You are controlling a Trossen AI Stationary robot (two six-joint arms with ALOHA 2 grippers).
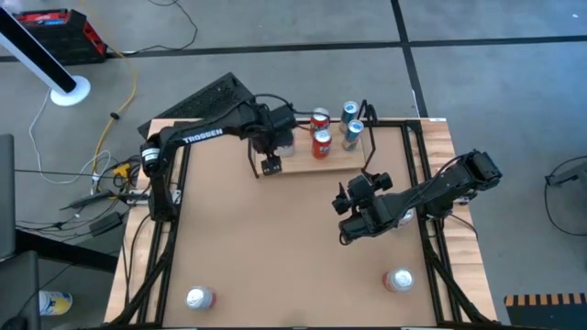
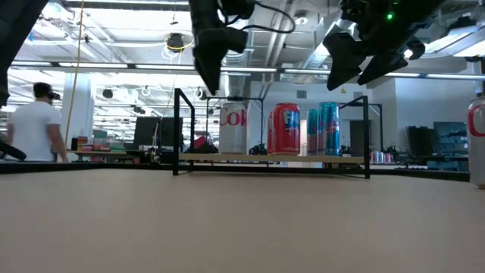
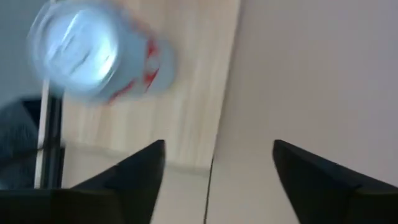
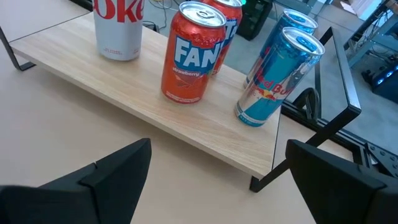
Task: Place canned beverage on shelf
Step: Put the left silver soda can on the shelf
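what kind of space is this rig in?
Looks like a large open lab or workshop hall. The low view shows exposed ceiling ducts and strip lights, benches of equipment behind the shelf, and a person walking by.

A silver Coke can [image 4: 119, 28], two red Fanta cans [image 4: 190, 55] and two blue Red Bull cans [image 4: 278, 78] are standing on the shelf [image 4: 124, 93], the blue cans sitting nearest its end with the black rod upright.
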